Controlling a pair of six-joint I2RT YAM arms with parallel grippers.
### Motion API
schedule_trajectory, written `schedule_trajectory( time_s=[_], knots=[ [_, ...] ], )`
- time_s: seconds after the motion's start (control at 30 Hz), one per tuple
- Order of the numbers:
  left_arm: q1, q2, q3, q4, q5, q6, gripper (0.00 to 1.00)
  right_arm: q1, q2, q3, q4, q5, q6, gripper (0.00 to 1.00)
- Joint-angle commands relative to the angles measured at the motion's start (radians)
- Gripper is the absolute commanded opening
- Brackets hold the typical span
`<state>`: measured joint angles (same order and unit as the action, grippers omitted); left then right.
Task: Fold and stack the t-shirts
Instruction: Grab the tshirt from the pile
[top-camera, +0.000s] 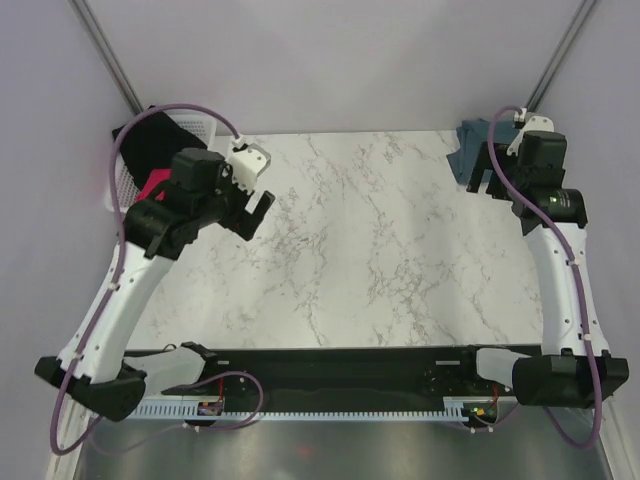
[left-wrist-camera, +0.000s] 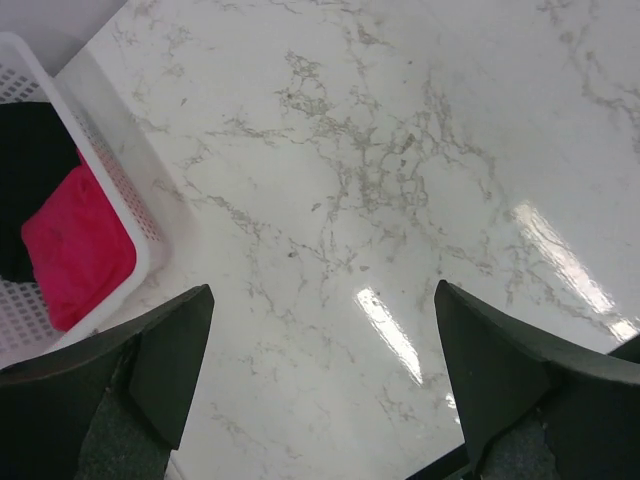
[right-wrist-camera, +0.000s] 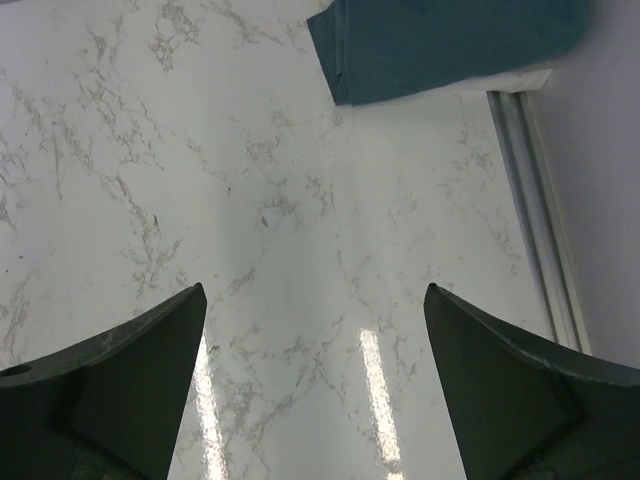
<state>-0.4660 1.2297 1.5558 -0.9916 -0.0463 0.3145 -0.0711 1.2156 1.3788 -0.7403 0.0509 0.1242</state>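
Basket (left-wrist-camera: 110, 190) first, at the far left corner of the surface (top-camera: 380, 250): it holds the black t-shirt (left-wrist-camera: 30, 170) and the red t-shirt (left-wrist-camera: 75, 245), both bunched. The black one lies on the side away from the open marble, and the red one lies against the basket wall nearest it. In the left wrist view the red bundle's long axis runs roughly along that wall. No collar or hem shows, so which way either shirt points cannot be told.

The left tool (left-wrist-camera: 322, 292) hangs over bare marble just to the right of the basket, jaws spread wide and holding nothing. From here the red shirt lies to its left, over the rim. This arm is much the nearer to both shirts in the basket, so the next pick looks like its job, and it would mean swinging left and going in over the wall.

At the far right corner lies the blue-grey t-shirt (right-wrist-camera: 450, 45), a flat folded slab reaching the surface's edge. Its long axis runs across the right wrist view, slightly tilted, with one corner pointing back toward the middle of the marble. The right tool (right-wrist-camera: 315, 290) hovers just short of it, jaws fully apart and empty, with the cloth ahead and a little to the right.
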Motion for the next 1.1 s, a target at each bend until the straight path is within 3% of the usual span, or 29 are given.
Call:
schedule_trajectory(
  time_s=[0.0,0.1,0.17,0.37,0.47,0.57,0.63,0.67,0.73,0.8,0.83,0.9,0.97,1.07],
  knots=[
    [0.006,-0.108,-0.082,0.008,0.114,-0.109,1.00,0.001,0.045,0.059,-0.073,0.064,-0.083,0.98],
    [0.007,-0.223,-0.173,0.080,0.175,-0.135,1.00,0.002,0.084,0.006,-0.025,0.104,-0.169,0.98],
    [0.007,-0.257,-0.210,0.137,0.148,-0.138,1.00,0.001,0.126,0.012,-0.005,0.051,-0.227,0.98],
    [0.007,-0.214,-0.181,0.207,-0.125,0.015,0.99,0.013,0.298,0.127,0.018,-0.250,-0.267,0.98],
    [0.019,-0.205,-0.267,0.208,-0.125,0.015,0.99,0.059,0.393,0.184,-0.008,-0.230,-0.291,0.98],
    [0.111,-0.176,-0.307,0.208,-0.125,0.015,0.99,0.117,0.476,0.272,0.013,-0.287,-0.281,0.98],
    [0.222,-0.135,-0.265,0.208,-0.125,0.015,0.99,0.210,0.534,0.337,0.091,-0.162,-0.247,0.98],
    [0.260,-0.074,-0.240,0.565,-0.159,0.222,0.98,0.241,0.556,0.365,0.123,-0.084,-0.207,0.98],
    [0.392,0.002,-0.124,0.513,-0.077,0.140,0.96,0.313,0.634,0.492,0.157,0.146,-0.047,0.98],
    [0.464,0.135,-0.025,0.446,0.023,-0.001,0.96,0.314,0.686,0.669,0.122,0.168,0.041,0.98],
    [0.557,0.186,0.066,0.391,0.046,-0.044,0.96,0.309,0.705,0.705,0.118,0.164,0.087,0.98],
    [0.627,0.305,0.139,0.361,0.176,-0.104,0.96,0.265,0.713,0.761,0.130,-0.053,0.077,0.98],
    [0.641,0.376,0.217,0.347,0.189,-0.110,0.96,0.228,0.739,0.773,0.134,-0.291,0.054,0.98],
    [0.673,0.542,0.331,0.299,0.204,-0.106,0.94,0.186,0.785,0.783,0.133,-0.446,0.074,0.98]
  ],
)
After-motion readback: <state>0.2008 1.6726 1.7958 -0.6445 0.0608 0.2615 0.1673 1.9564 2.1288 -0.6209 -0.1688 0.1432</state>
